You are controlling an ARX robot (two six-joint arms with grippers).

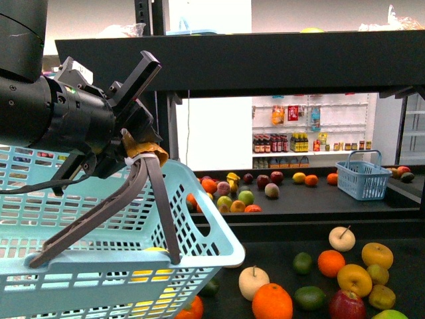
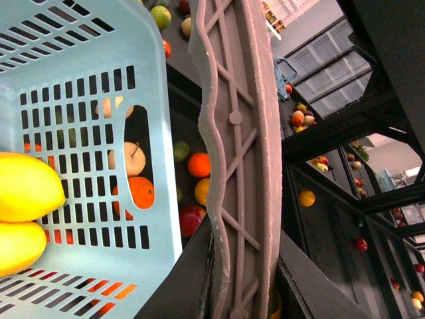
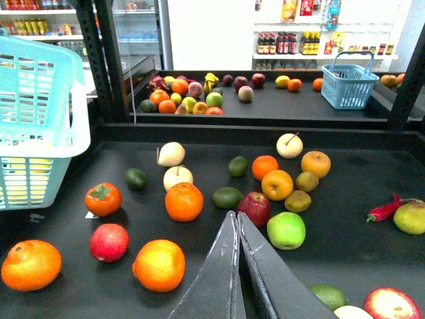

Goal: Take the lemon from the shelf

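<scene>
Currently on record.

Item 1, left hand [image 1: 141,141]: closed on the grey handle [image 1: 96,214] of a pale blue basket [image 1: 80,274], which hangs tilted over the near tier of the shelf [image 1: 279,63].

Item 2, lemon [image 2: 26,187]: bright yellow, lying inside that basket and touching a second lemon [image 2: 14,247] of like colour. Both are seen in the left wrist view, and as yellow patches behind the slats in the front view.

Item 3, right hand [image 3: 236,218]: fingers pressed together, holding nothing, poised above the near tier.

Item 4, loose fruit on that tier: orange [image 3: 184,201]; red apple [image 3: 254,208] and green apple [image 3: 286,230], both just beyond the right fingertips; persimmon [image 3: 103,199]; golden apple [image 3: 277,185]; red chilli [image 3: 383,211].

Item 5, rear tier: further mixed fruit and a small blue basket [image 3: 348,86].
</scene>
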